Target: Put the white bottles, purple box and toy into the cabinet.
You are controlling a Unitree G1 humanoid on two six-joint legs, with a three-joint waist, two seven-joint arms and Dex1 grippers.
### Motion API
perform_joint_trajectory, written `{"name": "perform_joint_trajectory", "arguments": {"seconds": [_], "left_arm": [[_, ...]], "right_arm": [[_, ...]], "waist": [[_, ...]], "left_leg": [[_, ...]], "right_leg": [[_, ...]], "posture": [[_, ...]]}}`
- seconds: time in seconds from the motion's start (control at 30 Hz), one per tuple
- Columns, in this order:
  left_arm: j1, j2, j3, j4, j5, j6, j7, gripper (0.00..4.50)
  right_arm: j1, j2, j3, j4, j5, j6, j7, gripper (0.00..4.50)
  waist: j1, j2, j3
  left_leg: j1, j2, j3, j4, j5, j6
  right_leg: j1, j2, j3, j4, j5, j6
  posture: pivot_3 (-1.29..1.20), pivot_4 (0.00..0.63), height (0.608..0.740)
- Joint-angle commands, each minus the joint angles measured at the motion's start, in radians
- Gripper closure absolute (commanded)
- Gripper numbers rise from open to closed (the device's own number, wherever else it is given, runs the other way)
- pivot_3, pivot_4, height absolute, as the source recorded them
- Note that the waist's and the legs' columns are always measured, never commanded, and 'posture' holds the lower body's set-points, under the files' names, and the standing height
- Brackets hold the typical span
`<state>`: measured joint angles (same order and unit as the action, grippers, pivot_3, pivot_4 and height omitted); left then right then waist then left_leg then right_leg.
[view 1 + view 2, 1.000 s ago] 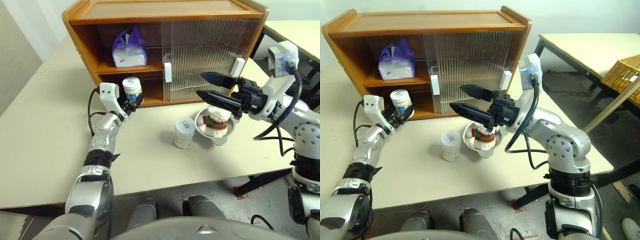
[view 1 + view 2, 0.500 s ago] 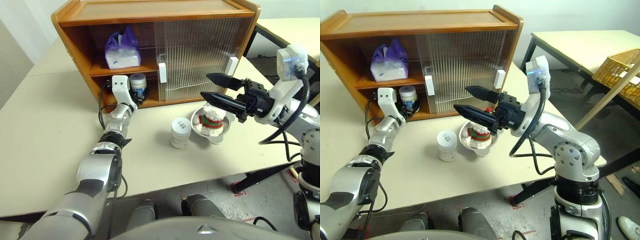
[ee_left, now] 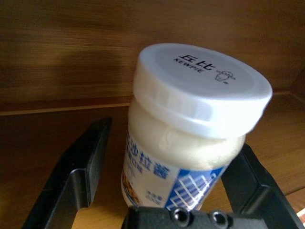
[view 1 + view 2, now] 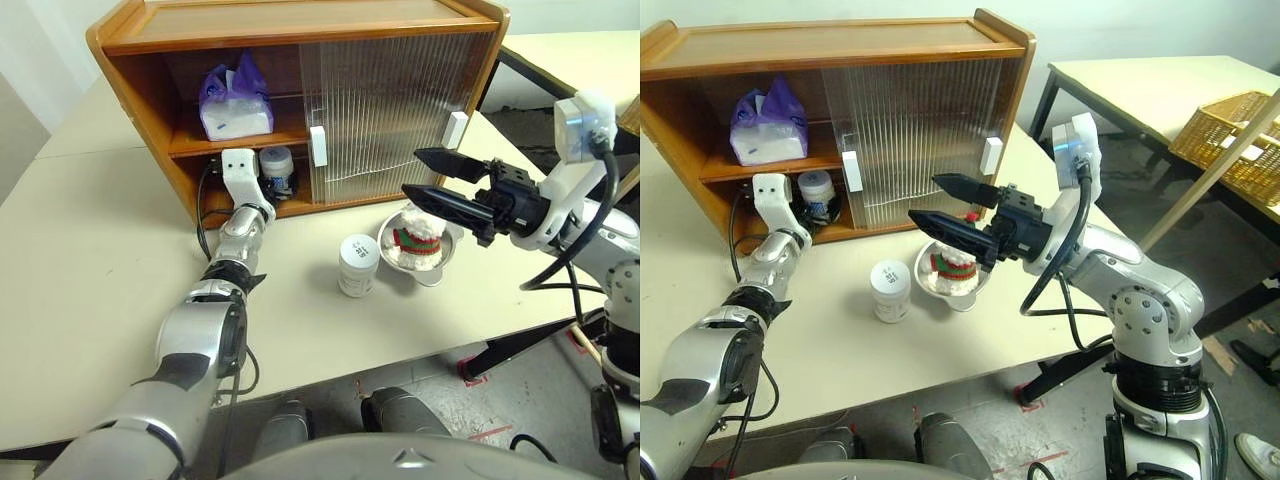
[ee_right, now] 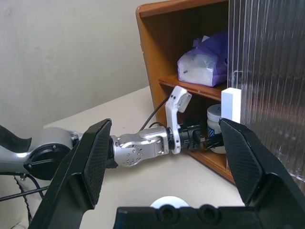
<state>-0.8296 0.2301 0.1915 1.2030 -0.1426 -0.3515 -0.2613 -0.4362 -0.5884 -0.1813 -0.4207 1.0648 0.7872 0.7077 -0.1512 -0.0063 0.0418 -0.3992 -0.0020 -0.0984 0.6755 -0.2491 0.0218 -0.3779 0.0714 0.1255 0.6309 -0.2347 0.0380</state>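
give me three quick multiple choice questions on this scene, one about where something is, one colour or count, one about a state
1. Where is the purple tissue pack?
A. upper shelf of the cabinet
B. lower shelf
C. on the table

2. How many white jars are in sight?
A. one
B. two
C. three

3. How do the left gripper's jaws stand at the jar on the lower shelf?
A. clamped on the lid
B. spread on either side of it
C. shut beside it

Answers:
1 A, it sits above the shelf board at the open left side.
2 B, one in the cabinet and another jar on the table beside the snowman toy in its metal bowl.
3 B, the left wrist view shows a gap at one finger.
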Motion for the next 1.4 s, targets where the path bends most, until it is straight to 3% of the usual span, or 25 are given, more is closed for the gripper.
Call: {"name": "perform_joint_trajectory", "arguments": {"seconds": [0.03, 0.4, 0.67, 0.77, 1.13, 1.4], "left_arm": [[0.047, -0.011, 0.032, -0.054, -0.03, -0.034, -0.023, 0.04], [0.288, -0.036, 0.032, -0.432, -0.107, 0.052, -0.116, 0.04], [0.376, -0.034, 0.045, -0.615, -0.114, 0.133, -0.051, 0.04], [0.381, -0.036, 0.05, -0.626, -0.103, 0.148, -0.004, 0.71], [0.203, -0.051, 0.035, -0.348, -0.021, 0.084, 0.123, 4.48], [0.054, -0.048, 0.039, -0.103, 0.008, 0.031, 0.175, 4.48]], "right_arm": [[-0.022, -0.001, 0.014, 0.011, 0.012, 0.012, 0.016, 0.0], [-0.048, 0.003, 0.027, 0.043, 0.001, 0.011, 0.045, 0.0], [-0.063, 0.011, 0.038, 0.062, -0.018, 0.003, 0.064, 0.0], [-0.063, 0.015, 0.039, 0.063, -0.022, 0.002, 0.066, 0.0], [-0.06, 0.009, 0.032, 0.052, -0.016, 0.007, 0.062, 0.0], [-0.044, 0.006, 0.024, 0.031, -0.009, 0.009, 0.048, 0.0]], "waist": [[0.001, 0.0, 0.0], [0.012, 0.001, 0.0], [0.029, 0.001, 0.0], [0.038, 0.001, 0.0], [0.062, 0.001, 0.001], [0.061, 0.001, 0.001]], "left_leg": [[0.0, -0.001, 0.0, 0.0, 0.0, 0.0], [0.0, -0.004, 0.0, 0.002, 0.0, 0.0], [0.0, -0.003, -0.001, 0.002, 0.0, 0.0], [0.0, -0.003, -0.001, 0.002, 0.0, 0.0], [0.0, 0.005, -0.002, 0.002, 0.002, 0.001], [0.0, 0.005, -0.001, 0.001, 0.002, 0.001]], "right_leg": [[0.0, 0.0, 0.0, 0.0, 0.0, 0.0], [0.001, -0.001, 0.0, 0.0, -0.004, -0.008], [0.001, -0.001, 0.0, 0.0, -0.003, -0.009], [0.001, -0.002, 0.001, 0.0, -0.003, -0.01], [0.0, -0.003, 0.004, 0.001, -0.001, -0.015], [0.0, -0.002, 0.003, 0.0, 0.0, -0.013]], "posture": [[-0.18, 0.053, 0.74], [-0.15, 0.054, 0.74], [-0.14, 0.048, 0.74], [-0.14, 0.047, 0.74], [-0.16, 0.049, 0.74], [-0.18, 0.05, 0.74]]}}
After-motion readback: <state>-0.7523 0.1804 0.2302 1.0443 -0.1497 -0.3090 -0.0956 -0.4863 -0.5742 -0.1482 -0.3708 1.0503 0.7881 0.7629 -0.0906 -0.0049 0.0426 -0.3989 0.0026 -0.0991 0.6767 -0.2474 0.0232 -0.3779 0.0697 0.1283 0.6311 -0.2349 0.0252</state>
